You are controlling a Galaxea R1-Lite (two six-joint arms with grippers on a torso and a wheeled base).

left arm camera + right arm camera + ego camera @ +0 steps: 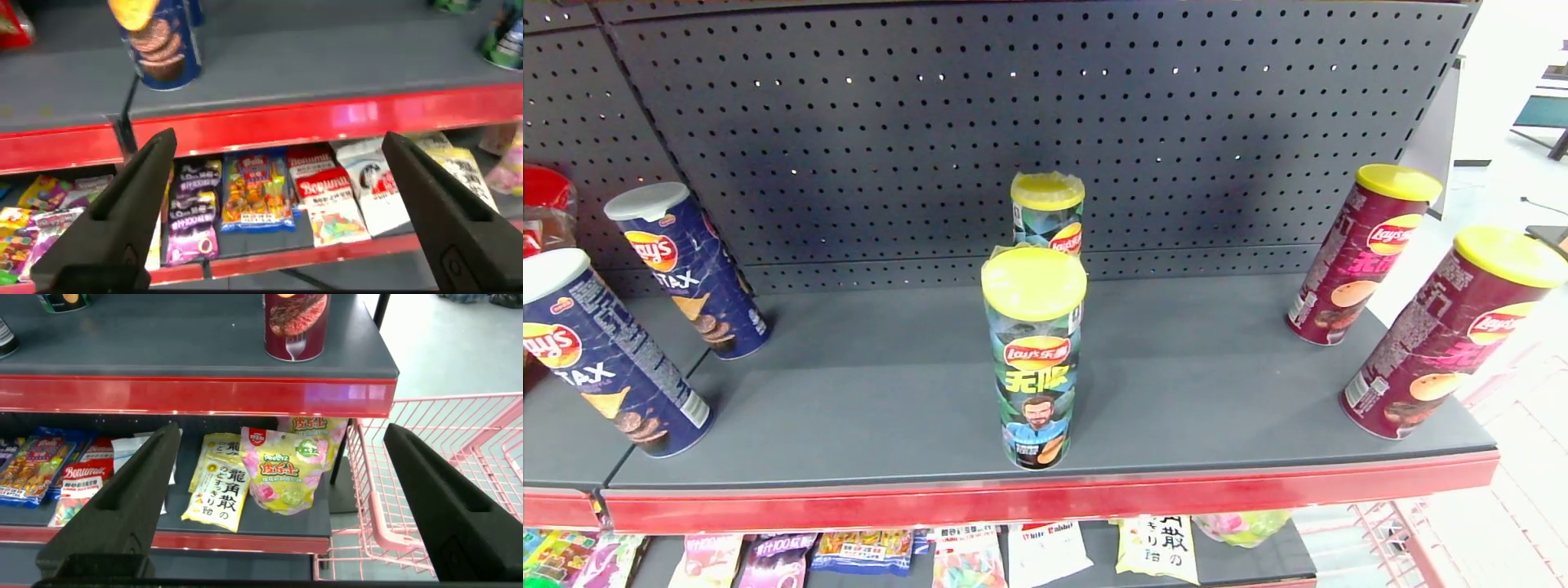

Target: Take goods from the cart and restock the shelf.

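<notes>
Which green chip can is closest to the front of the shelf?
The green chip can with its whole label showing, standing just behind the red shelf edge. The other green can stands behind it, back near the pegboard.

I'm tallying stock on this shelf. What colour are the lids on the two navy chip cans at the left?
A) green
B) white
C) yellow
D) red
B: the front navy can and the rear navy can each carry a white lid.
</notes>
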